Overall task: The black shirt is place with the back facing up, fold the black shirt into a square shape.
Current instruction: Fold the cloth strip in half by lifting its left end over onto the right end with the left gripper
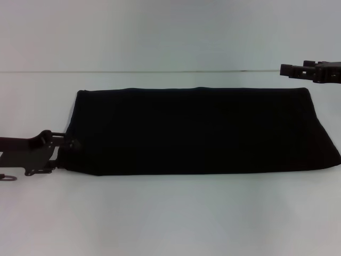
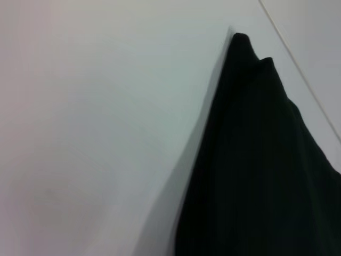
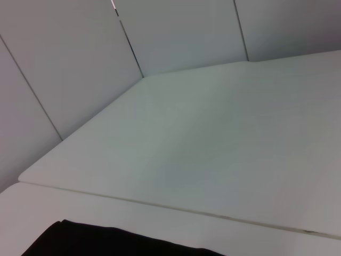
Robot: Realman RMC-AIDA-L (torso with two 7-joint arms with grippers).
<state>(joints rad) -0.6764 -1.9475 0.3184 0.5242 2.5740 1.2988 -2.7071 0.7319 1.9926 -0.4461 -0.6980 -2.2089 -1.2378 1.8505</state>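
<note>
The black shirt (image 1: pixel 197 130) lies flat on the white table as a long band folded lengthwise, running left to right. My left gripper (image 1: pixel 68 143) sits low at the shirt's near left corner, touching or just beside the fabric edge. In the left wrist view the shirt (image 2: pixel 266 160) fills one side, ending in a pointed corner. My right gripper (image 1: pixel 292 69) hovers beyond the shirt's far right corner, apart from the cloth. The right wrist view catches only a strip of the shirt (image 3: pixel 106 242).
The white table (image 1: pixel 170 213) extends in front of the shirt, and a seam (image 1: pixel 160 71) crosses it behind the shirt. Pale wall panels (image 3: pixel 80 53) stand past the table's far edge.
</note>
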